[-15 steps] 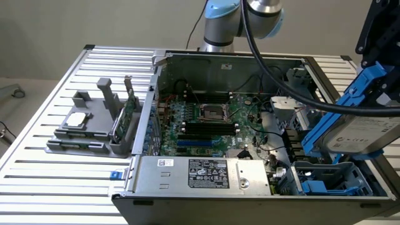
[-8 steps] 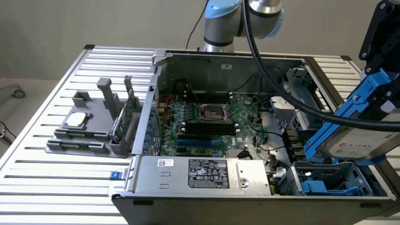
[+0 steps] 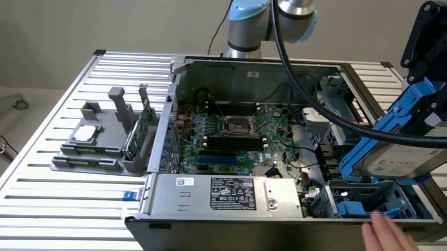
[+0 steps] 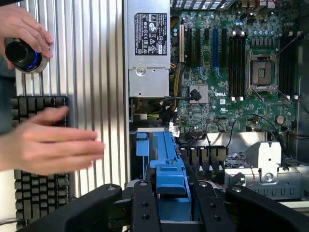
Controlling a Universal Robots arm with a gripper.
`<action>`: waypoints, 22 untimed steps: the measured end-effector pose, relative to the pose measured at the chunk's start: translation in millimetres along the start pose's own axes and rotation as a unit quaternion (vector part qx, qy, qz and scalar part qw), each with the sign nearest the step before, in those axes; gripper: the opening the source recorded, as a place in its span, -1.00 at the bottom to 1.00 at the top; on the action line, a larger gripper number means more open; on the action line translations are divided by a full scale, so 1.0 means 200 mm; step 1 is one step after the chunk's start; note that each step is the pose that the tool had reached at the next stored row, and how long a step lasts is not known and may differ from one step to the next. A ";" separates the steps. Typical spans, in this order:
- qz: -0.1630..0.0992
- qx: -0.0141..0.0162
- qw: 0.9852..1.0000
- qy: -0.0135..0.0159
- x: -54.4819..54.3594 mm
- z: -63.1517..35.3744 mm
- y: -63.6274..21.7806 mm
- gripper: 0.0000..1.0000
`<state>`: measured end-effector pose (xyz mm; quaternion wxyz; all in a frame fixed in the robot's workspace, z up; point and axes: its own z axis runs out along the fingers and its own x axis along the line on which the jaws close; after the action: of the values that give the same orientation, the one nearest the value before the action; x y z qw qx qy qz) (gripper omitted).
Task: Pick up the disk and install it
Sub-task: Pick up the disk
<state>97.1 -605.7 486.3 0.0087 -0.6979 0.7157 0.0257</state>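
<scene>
On the slatted metal counter (image 3: 42,198) lies an open computer case (image 3: 231,70), its side panel off and its green motherboard (image 3: 237,136) exposed. A silver power supply (image 3: 223,193) with a printed label sits along the case's near edge in the exterior view. The robot arm (image 3: 252,21) rises behind the case, and a thick black cable (image 3: 307,89) sweeps from it toward the exterior view's right.

There the disk (image 3: 405,157) hangs in the air, tilted. Its silver-grey body is framed by the blue carrier (image 3: 412,99), and it is clear of the case, above the grey drive bay (image 3: 363,201) in the case's near corner. In the wrist view the gripper (image 4: 176,203) is pinching the disk (image 4: 169,159) by its blue carrier, one black finger on either side.

On the exterior view's left, beside the case, a grey fixture (image 3: 91,151) rests on the counter. It carries a small square processor chip (image 3: 85,134) lying flat and a thin green card (image 3: 143,128) standing on edge.

A person's hand (image 3: 384,235) shows at the lower edge of the exterior view, just in front of the drive bay. In the wrist view a flat hand (image 4: 48,145) hovers, blurred, over a black keyboard (image 4: 38,193), and a curled hand (image 4: 24,29) rests on a round black knob (image 4: 21,53).
</scene>
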 end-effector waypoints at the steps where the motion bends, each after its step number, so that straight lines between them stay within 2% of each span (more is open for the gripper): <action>1: 0.000 0.000 1.000 0.000 0.00 0.000 0.000 -0.34; 22: 0.000 0.000 1.000 0.000 0.00 0.000 0.000 -0.34</action>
<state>97.1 -605.7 486.2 0.0088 -0.6979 0.7157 0.0257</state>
